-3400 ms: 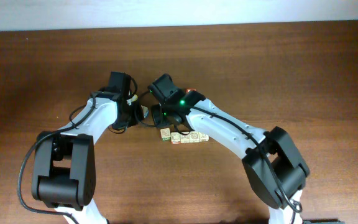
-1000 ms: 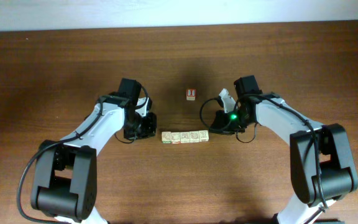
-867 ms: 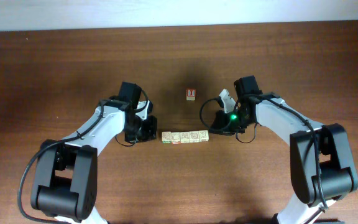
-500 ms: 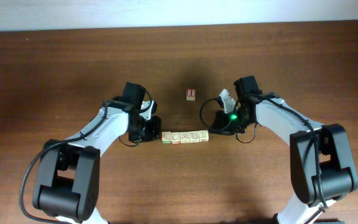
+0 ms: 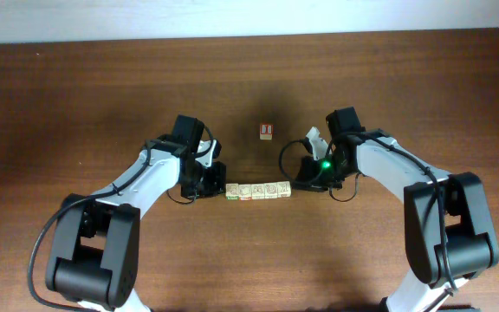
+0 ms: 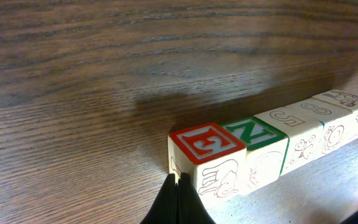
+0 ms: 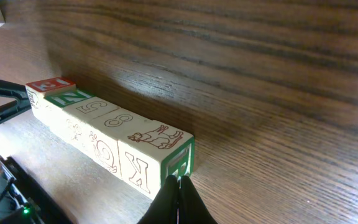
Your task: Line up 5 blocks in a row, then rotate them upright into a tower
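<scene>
We see the five blocks (image 5: 257,190) lying end to end in one straight row on the table (image 5: 102,95), a little nearer the arm bases than the lone red cube (image 5: 266,131). The left gripper (image 6: 176,190), left of the red cube and nearer the bases, has its jaws pressed together on nothing, its tip against the row's red-topped end block. The right gripper (image 7: 179,190), right of the red cube, is likewise closed and empty, its tip against the green-edged block at the other end.
</scene>
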Tool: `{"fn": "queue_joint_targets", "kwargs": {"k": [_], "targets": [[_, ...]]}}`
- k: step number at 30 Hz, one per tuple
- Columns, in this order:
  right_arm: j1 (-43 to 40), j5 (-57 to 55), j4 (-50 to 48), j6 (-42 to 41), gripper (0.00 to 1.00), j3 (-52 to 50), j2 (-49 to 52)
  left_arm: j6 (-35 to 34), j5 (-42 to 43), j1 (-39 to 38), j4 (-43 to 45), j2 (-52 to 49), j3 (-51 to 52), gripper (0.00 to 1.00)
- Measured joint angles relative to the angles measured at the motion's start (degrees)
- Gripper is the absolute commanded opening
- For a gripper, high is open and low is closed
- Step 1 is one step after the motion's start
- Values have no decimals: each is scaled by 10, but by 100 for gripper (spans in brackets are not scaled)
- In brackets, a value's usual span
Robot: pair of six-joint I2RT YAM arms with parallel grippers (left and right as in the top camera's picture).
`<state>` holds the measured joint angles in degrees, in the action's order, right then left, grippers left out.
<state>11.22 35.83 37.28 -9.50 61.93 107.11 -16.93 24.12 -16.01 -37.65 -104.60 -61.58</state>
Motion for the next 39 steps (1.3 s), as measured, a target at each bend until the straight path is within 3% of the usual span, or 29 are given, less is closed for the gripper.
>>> {"fn": "queue_joint_targets", "kwargs": {"k": [21, 39], "targets": [[-1, 14, -14, -23, 4, -11, 21, 0, 0, -5, 15, 0, 0, 0], [-8, 71, -1, 22, 4, -10, -5, 0, -21, -2, 24, 0, 2, 0]]}}
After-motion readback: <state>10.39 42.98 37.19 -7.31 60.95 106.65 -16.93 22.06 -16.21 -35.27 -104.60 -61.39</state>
